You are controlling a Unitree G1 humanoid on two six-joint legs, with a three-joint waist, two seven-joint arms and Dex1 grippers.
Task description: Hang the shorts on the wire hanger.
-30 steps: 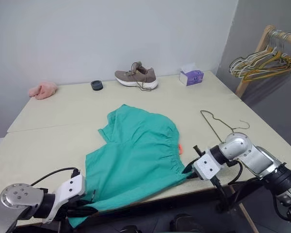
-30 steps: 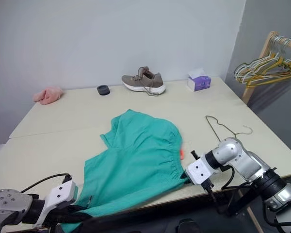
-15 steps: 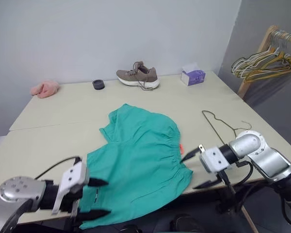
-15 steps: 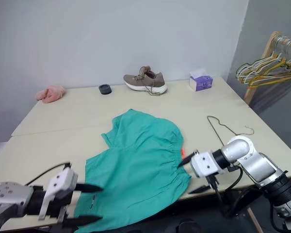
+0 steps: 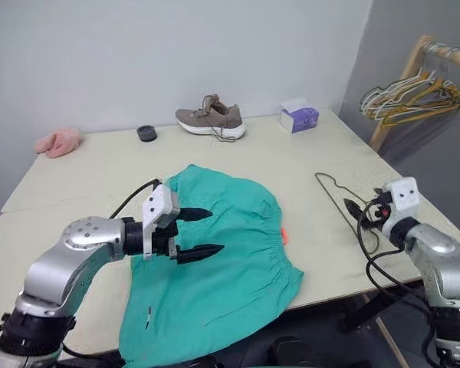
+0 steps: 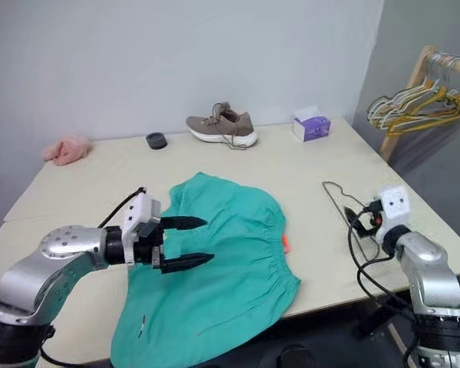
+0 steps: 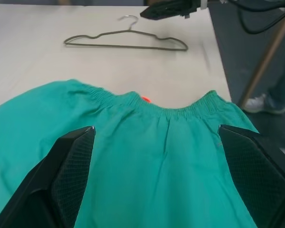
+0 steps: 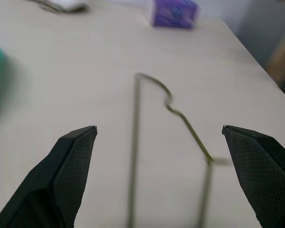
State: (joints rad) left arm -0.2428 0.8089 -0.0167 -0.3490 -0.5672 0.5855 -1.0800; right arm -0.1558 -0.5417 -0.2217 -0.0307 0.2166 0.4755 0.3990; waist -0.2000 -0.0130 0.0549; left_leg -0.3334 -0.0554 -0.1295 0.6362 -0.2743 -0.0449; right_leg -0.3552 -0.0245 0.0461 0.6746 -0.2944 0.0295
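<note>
Two sets of jaws, both spread wide and empty, as far as I can see. My left gripper hovers over the shorts, which lie flat on the tabletop with a leg hanging past the near edge. My right gripper sits low beside the hanger, which lies flat just right of the shorts.

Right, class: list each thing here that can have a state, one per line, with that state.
shorts: spread flat on the table, not hung
wire hanger: lying flat, bare
left pincer: open, empty, over the shorts
right pincer: open, empty, facing the hanger
shoe: upright
</note>
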